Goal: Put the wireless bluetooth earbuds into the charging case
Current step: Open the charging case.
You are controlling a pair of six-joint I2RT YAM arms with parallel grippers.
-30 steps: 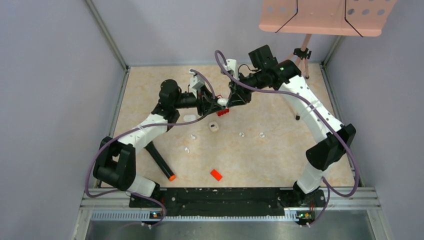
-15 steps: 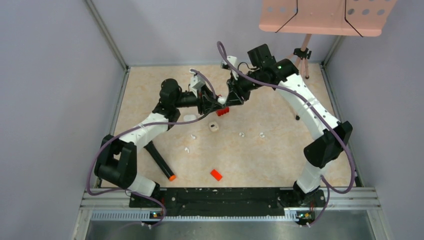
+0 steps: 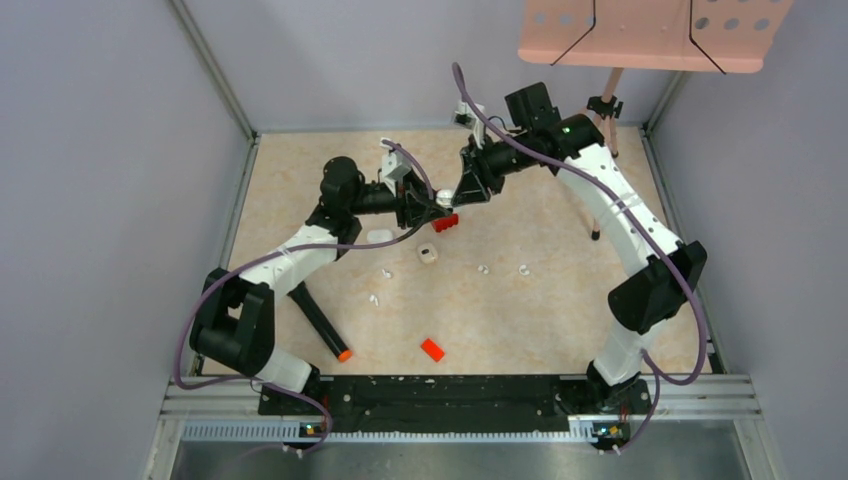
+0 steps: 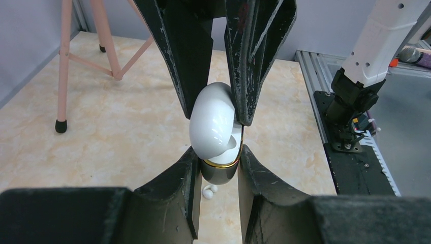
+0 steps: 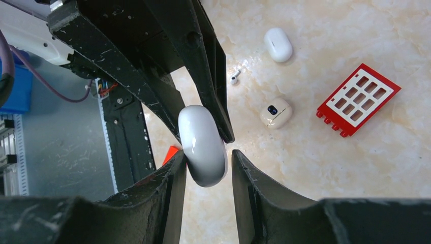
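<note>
A white charging case [image 3: 442,199] is held in the air between both grippers. My left gripper [image 4: 217,173] is shut on its dark, gold-rimmed base [image 4: 220,173]. My right gripper [image 5: 206,162] comes from the other side, its fingers parted loosely round the white lid [image 5: 202,145], which stands tilted off the base [image 4: 213,122]. Several tiny white earbuds lie on the table below: two [image 3: 386,273] [image 3: 375,298] at the left and two [image 3: 483,269] [image 3: 523,269] at the right. One earbud [image 4: 208,190] shows under the left fingers, another [image 5: 235,79] in the right wrist view.
A red block [image 3: 445,222] lies under the grippers. A cream case [image 3: 427,254] and a white capsule case [image 3: 379,237] lie nearby. An orange-red chip [image 3: 432,349] and a black marker [image 3: 320,320] lie nearer the bases. A pink stand [image 3: 603,105] is at the back right.
The right arm's wrist has turned a little, with its fingers still at the case. The left gripper has stayed in place with the case.
</note>
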